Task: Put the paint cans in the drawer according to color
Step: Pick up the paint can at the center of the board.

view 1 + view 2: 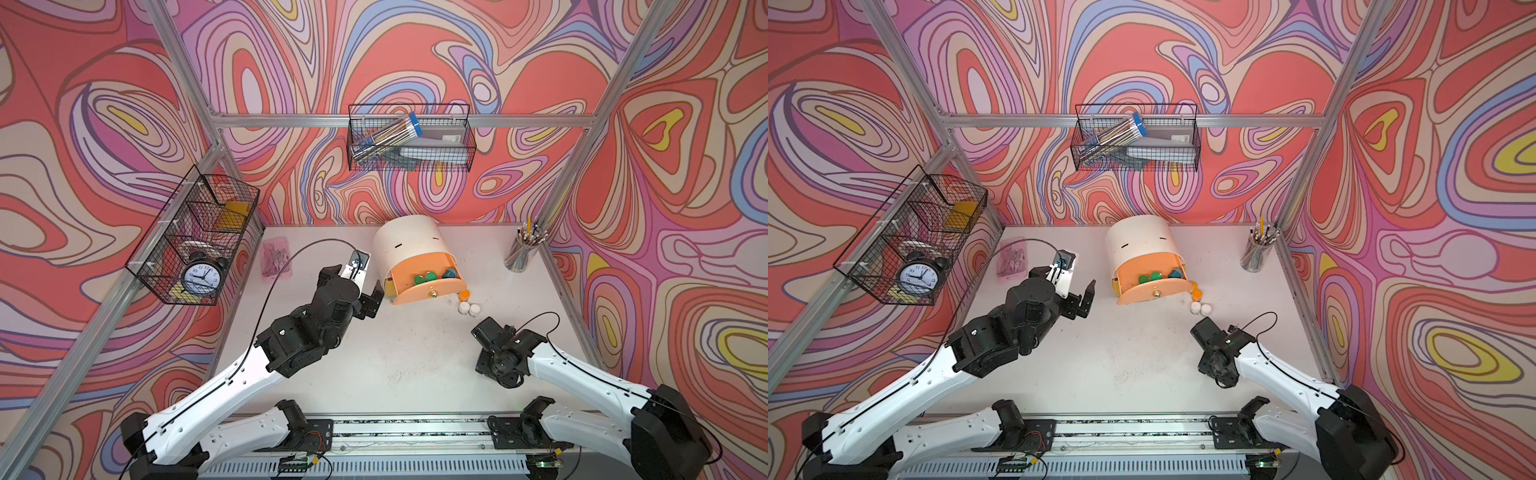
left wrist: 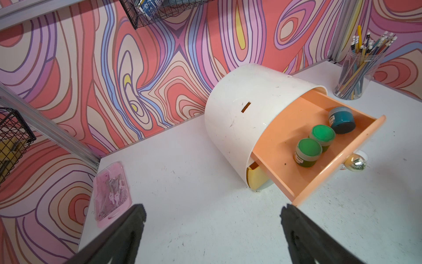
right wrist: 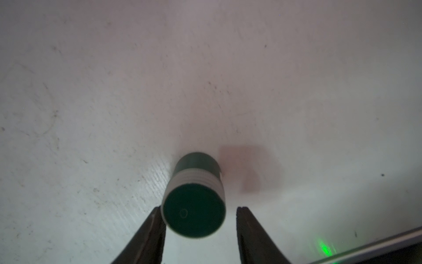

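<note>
The cream drawer chest (image 1: 409, 245) stands at the back of the table with its peach top drawer (image 1: 428, 289) pulled out. Two green paint cans (image 2: 307, 150) (image 2: 323, 137) and a teal one (image 2: 342, 120) sit in it. An orange can (image 1: 464, 296) and two white cans (image 1: 463, 308) (image 1: 474, 309) stand on the table right of the chest. In the right wrist view my right gripper (image 3: 199, 208) straddles a dark teal can (image 3: 196, 178) standing on the table; one finger touches it and a gap remains at the other. My left gripper (image 1: 372, 301) hangs wide open and empty left of the drawer.
A clear cup of pencils (image 1: 521, 249) stands at the back right corner. A pink plastic case (image 1: 276, 255) lies at the back left. A wire basket with a clock (image 1: 199, 276) hangs on the left wall, and another basket (image 1: 409, 139) hangs on the back wall.
</note>
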You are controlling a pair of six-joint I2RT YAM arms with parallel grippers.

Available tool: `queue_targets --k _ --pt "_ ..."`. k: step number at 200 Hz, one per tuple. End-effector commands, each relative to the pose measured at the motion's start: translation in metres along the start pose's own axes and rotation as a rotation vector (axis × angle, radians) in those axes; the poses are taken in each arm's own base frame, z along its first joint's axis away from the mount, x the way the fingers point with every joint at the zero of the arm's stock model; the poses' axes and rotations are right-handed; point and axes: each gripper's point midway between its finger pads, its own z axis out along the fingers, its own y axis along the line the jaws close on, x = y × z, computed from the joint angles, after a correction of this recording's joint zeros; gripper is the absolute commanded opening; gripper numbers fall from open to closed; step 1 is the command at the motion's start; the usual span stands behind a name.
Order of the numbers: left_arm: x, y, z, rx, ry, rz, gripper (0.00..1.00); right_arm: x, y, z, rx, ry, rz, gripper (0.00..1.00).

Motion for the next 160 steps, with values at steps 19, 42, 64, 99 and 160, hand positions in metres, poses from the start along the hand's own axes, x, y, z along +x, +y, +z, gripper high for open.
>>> queue_targets --k 19,42,64,99,160 --pt "-0.003 0.002 -0.003 -0.001 0.000 -0.004 0.99 -0.019 0.006 0.002 0.044 -0.066 -0.018 0.53" --pt "-0.003 0.003 -0.004 -0.001 -0.003 -0.007 0.99 -0.024 0.008 0.004 0.060 -0.078 -0.008 0.47" --pt "-0.004 0.003 -0.004 -0.001 -0.004 -0.008 0.99 -0.028 0.009 0.003 0.063 -0.102 -0.010 0.35" --pt "-0.004 0.003 -0.005 0.002 -0.003 -0.009 0.99 -0.036 0.012 -0.007 0.062 -0.130 -0.023 0.29" --pt "-0.005 0.002 -0.006 0.010 -0.014 -0.024 0.99 -0.118 0.052 -0.154 -0.117 -0.479 -0.066 0.29"
